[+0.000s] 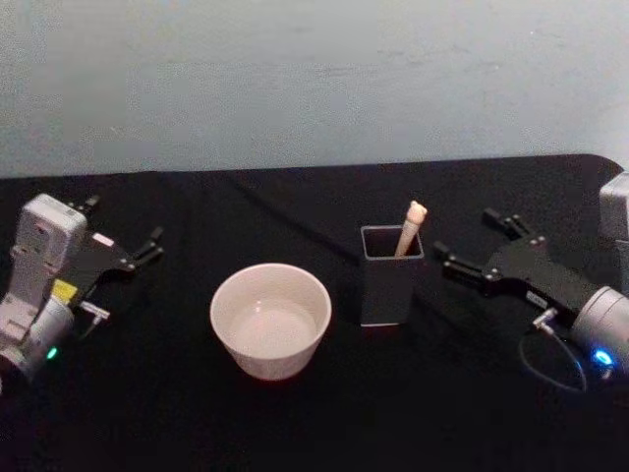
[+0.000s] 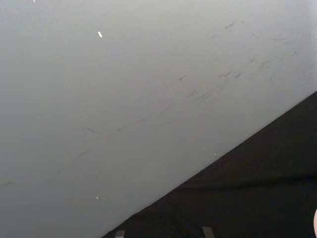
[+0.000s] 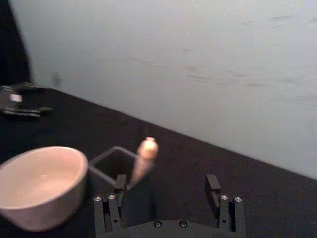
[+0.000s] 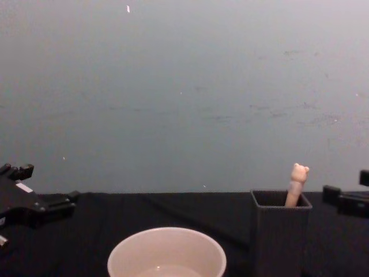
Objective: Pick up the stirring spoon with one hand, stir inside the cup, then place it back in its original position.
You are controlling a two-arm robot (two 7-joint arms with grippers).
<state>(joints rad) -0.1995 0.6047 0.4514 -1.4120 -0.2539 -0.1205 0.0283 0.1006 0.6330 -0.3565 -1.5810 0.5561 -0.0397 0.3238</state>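
Spoon (image 1: 410, 228) stands in dark holder (image 1: 385, 290), bear head up, beside cup (image 1: 270, 354). Step 1, pick-up, pending: right tool (image 1: 464, 233), fingers spread & empty, near holder; next must pinch handle. Left tool (image 1: 124, 218) parked left, spread.

the bench (image 1: 177, 423) is covered with a plain black cloth, and its far right corner is rounded. directly behind it stands a pale grey-blue wall (image 1: 314, 79), which has some faint dark scratches and few small white specks.
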